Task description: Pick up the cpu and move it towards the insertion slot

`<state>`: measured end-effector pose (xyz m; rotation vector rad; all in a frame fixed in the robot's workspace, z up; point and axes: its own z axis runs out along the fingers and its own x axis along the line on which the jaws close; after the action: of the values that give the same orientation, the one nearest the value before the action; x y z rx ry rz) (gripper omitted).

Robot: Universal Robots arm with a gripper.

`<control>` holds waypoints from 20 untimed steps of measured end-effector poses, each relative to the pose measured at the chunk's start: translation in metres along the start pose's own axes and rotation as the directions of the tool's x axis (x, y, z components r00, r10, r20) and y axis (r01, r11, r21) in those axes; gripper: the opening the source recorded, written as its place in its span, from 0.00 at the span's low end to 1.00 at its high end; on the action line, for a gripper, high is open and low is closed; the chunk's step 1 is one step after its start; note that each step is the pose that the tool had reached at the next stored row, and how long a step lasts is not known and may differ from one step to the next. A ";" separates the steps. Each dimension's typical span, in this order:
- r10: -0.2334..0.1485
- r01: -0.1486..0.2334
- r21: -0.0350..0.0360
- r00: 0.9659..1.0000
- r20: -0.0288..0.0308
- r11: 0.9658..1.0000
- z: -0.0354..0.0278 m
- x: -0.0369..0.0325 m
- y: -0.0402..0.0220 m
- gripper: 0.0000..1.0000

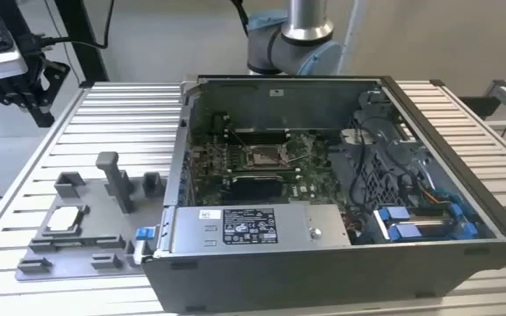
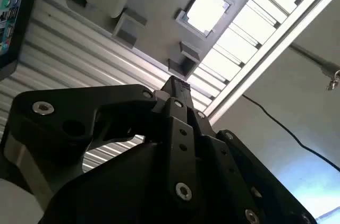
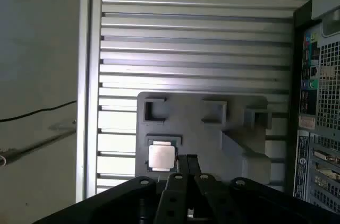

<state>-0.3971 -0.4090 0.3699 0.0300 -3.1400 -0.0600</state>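
The cpu (image 1: 65, 220) is a small silvery square lying flat in a recess of the grey tray (image 1: 77, 253) at the exterior view's left. Both wrist views look down on the cpu (image 3: 161, 156) (image 2: 206, 11) from well above. My gripper (image 1: 35, 99) hangs high over the table's far left corner, apart from the tray. Its black fingers meet at a narrow tip (image 2: 178, 83) (image 3: 186, 161), shut with nothing between them. The insertion slot (image 1: 263, 156), a metal-framed socket with a thin lever, lies on the green motherboard inside the open case.
The open computer case (image 1: 341, 197) takes up the middle and right of the slatted metal table (image 1: 121, 112). Upright grey posts (image 1: 116, 181) stand on the tray. A power supply (image 1: 248, 227) and blue-clipped drive bays (image 1: 420, 220) sit at the case's near side. The arm's base (image 1: 292, 39) rises behind.
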 end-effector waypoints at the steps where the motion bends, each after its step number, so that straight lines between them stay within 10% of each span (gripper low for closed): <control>1: 0.000 0.000 0.000 1.000 0.000 1.000 0.0000 0.0000 0.0000 0.00; 14: 0.000 0.000 0.000 1.000 0.000 1.000 0.0000 0.0000 0.0000 0.00; 15: 0.000 0.000 0.000 1.000 0.000 1.000 0.0000 0.0000 0.0000 1.00; 20: 0.000 0.000 0.000 1.000 0.000 1.000 0.0000 0.0000 0.0000 1.00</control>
<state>-0.3971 -0.4090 0.3699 0.0300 -3.1400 -0.0600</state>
